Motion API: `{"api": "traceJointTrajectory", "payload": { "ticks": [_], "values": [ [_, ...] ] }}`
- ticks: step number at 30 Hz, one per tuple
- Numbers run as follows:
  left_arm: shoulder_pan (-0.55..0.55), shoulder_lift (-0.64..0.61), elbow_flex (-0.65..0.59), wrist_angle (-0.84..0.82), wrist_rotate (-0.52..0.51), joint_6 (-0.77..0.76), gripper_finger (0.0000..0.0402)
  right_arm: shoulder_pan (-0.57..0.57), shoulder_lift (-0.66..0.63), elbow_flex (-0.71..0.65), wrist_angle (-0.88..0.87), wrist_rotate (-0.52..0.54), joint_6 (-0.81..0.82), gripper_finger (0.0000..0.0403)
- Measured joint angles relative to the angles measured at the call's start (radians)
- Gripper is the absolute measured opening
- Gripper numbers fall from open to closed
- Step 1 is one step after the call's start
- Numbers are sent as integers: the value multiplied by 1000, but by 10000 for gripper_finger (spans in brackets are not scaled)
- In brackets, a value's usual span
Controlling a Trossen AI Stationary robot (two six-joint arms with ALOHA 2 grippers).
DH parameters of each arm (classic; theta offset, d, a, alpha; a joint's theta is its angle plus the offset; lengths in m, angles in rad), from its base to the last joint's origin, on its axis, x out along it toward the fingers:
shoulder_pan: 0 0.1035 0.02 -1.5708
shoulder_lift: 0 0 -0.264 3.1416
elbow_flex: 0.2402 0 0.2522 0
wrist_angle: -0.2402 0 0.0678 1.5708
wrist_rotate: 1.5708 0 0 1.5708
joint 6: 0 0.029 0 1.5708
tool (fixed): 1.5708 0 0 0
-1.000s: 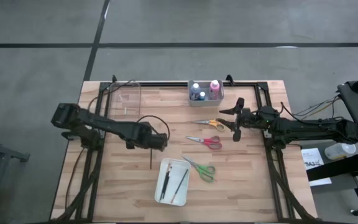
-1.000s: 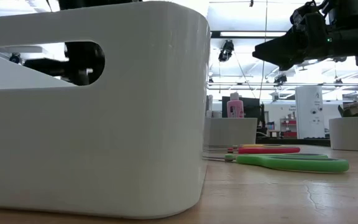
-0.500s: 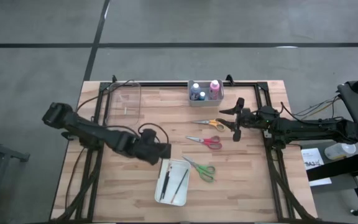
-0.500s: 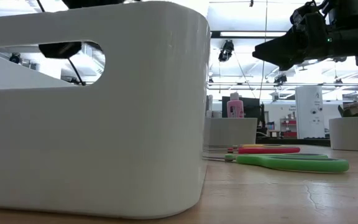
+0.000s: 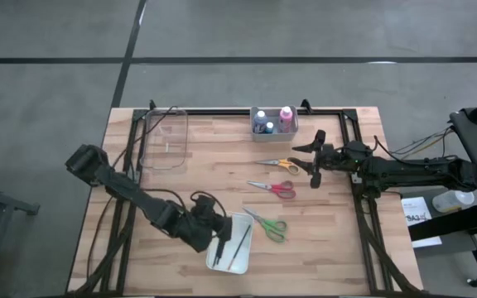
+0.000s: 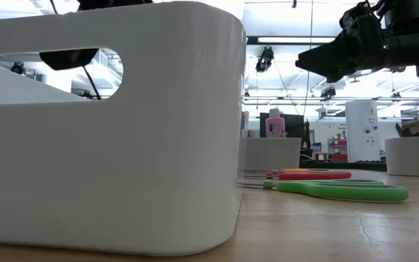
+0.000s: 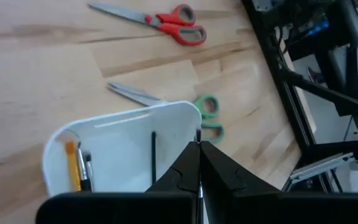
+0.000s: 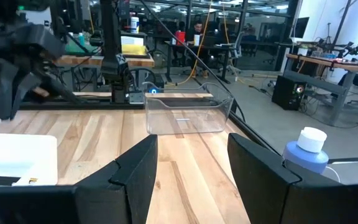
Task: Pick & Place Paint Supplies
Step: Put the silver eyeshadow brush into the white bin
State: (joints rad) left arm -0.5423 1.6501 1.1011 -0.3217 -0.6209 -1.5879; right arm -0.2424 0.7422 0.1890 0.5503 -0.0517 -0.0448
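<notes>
In the low view the white bin fills most of the picture, runs off the left edge and hides its contents and part of the left hand above it. In the left wrist view that hand's closed fingers cover the bin's near rim. Whether anything is pinched between those fingers cannot be told. The white-capped bottle beside the right hand is cut off below.

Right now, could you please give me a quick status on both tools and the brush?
Left tool shut on thin brush, above white bin. Right tool open, idle above the table, beside orange scissors. Nothing blocking the bin.
</notes>
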Motion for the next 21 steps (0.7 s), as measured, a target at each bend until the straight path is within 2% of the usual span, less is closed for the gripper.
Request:
{"api": "traceJointTrajectory", "payload": {
  "ticks": [11, 18, 21],
  "values": [
    [8, 116, -2, 23, 64, -133, 9, 0, 0, 0, 0, 0, 0, 193],
    [37, 156, -5, -3, 201, -193, 10, 0, 0, 0, 0, 0, 0, 193],
    [49, 158, -9, -18, 236, -202, 23, -1, 0, 0, 0, 0, 0, 193]
  ]
}}
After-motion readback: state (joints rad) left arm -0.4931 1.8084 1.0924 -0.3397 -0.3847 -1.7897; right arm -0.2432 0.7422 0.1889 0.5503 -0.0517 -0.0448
